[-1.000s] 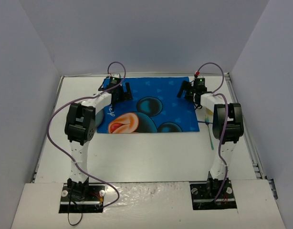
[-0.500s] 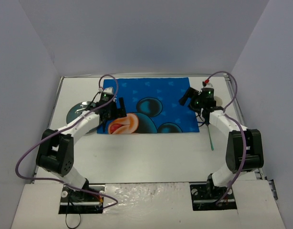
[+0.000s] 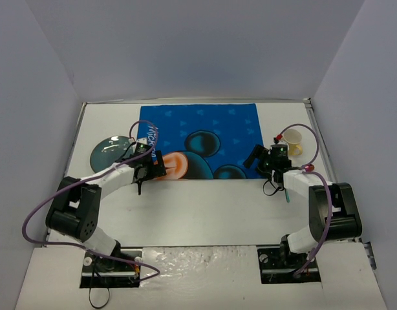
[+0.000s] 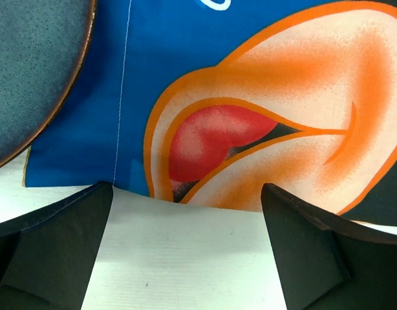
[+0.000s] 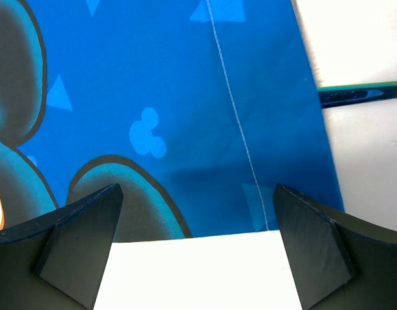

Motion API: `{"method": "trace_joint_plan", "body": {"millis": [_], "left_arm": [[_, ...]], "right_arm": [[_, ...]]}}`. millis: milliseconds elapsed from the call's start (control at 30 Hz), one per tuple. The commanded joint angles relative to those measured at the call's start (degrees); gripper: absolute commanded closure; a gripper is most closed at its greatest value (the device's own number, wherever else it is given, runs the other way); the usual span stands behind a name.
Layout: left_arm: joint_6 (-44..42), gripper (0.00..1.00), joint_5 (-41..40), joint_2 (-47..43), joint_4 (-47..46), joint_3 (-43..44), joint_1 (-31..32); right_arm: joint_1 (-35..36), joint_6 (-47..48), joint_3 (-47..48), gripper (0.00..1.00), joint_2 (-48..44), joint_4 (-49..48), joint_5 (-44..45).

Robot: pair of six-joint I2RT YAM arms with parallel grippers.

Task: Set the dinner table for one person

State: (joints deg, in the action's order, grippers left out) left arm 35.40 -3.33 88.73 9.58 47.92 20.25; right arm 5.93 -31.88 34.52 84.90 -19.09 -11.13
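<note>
Table (image 3: 205,213) is the white top under everything and runs past the mat (image 3: 205,126) on all sides. The mat lies flat on it, far of centre.

Change in the last second: both arms came off the mat's far corners and pulled back to its near edge. The mat hasn't shifted that I can see.

- Left gripper (image 4: 185,190): over the mat's near-left corner, jaws spread, nothing between them.
- Right gripper (image 5: 198,188): over the mat's near-right corner, jaws spread, empty.

With the arms out of the way:
- Plate (image 3: 108,152) is right at the mat's left edge; it overlaps a little.
- Cup (image 3: 293,139) is just right of the mat.
- Utensil (image 5: 360,94) is beside the mat's near-right corner, off the fabric.

My read: mat step looks done, only the plate's edge is on it so far. Plate onto the mat seems the likely next move, and the left arm is closest.
</note>
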Motion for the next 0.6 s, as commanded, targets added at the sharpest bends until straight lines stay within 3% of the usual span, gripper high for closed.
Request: {"method": "trace_joint_plan", "body": {"millis": [0,300,567], "left_arm": [[1.64,0.03,-2.02,-3.10,-1.92,1.10,0.23],[0.12,0.03,-0.45,-12.03,2.95,9.23,0.75],[1.87,0.03,1.45,-4.67,-1.64,6.70,0.72]], "right_arm": [[-0.74,-0.09,-1.00,0.00,-0.53,-2.79,2.38],[-0.74,1.82,-0.59,0.00,-1.14,-1.70,2.08],[-0.80,1.47,-0.96,0.00,-0.91,-2.23,2.01]]}}
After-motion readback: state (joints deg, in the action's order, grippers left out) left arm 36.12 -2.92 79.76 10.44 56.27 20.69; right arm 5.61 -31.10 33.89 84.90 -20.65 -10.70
